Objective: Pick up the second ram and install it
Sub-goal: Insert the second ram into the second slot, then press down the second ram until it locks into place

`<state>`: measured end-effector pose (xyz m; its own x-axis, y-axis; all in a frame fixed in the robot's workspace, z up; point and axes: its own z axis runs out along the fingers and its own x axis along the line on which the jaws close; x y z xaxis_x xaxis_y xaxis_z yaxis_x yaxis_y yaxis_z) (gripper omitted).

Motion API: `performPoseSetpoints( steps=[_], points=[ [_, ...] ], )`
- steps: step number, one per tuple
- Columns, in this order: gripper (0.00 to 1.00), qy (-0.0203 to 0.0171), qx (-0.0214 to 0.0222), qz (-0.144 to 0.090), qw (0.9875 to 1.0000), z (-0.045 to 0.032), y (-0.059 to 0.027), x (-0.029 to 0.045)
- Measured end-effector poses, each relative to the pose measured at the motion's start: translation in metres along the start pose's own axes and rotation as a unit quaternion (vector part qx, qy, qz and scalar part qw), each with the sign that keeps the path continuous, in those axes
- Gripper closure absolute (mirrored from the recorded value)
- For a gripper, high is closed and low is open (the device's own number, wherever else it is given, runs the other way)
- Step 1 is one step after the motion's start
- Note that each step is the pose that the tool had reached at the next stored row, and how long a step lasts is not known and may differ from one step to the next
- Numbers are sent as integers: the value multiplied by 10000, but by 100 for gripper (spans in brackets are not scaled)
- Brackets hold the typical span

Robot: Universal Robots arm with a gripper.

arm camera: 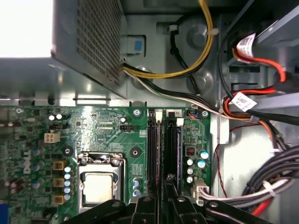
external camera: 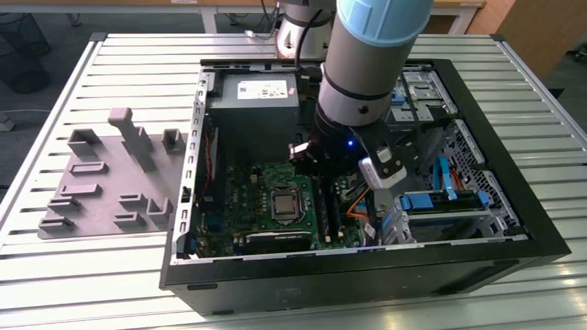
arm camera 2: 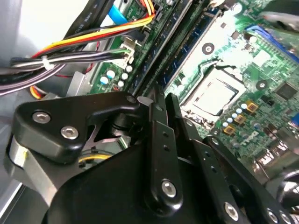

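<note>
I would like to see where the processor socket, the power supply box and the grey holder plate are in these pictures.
processor socket (arm camera: 98,186), first wrist view, on its silver centre.
power supply box (external camera: 254,110), exterior view, on its dark top face.
grey holder plate (external camera: 106,182), exterior view, on its flat base.

Soft, even daylight fills the exterior view, and the slatted table (external camera: 110,275) shines pale with bright streaks near its front edge. The inside of the computer case (external camera: 513,227) sits in shade, darkest under the arm (external camera: 367,62), where a small blue lamp glows. In the first wrist view a white patch is blown out at one corner, and glare washes over the green board (arm camera: 93,126) beside the metal box (arm camera: 88,46). In the second wrist view the black gripper (arm camera 2: 161,105) close to the lens is soft and dim, with glints on its screws, a washed-out white area sits behind the cables (arm camera 2: 93,35), and the board blurs toward the edges.
</note>
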<state>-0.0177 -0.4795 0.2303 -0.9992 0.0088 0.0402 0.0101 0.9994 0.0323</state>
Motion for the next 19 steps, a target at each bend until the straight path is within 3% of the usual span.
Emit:
performPoseSetpoints(
  steps=[3, 4, 10, 19],
  points=[
    [81, 0, -1, 0, 10000, -1, 0, 0],
    [87, 0, -1, 0, 10000, -1, 0, 0],
    [89, 0, 0, 0, 10000, -2, 0, 0],
    [89, 3, 9, 0, 10000, 118, -6, -4]
  ],
)
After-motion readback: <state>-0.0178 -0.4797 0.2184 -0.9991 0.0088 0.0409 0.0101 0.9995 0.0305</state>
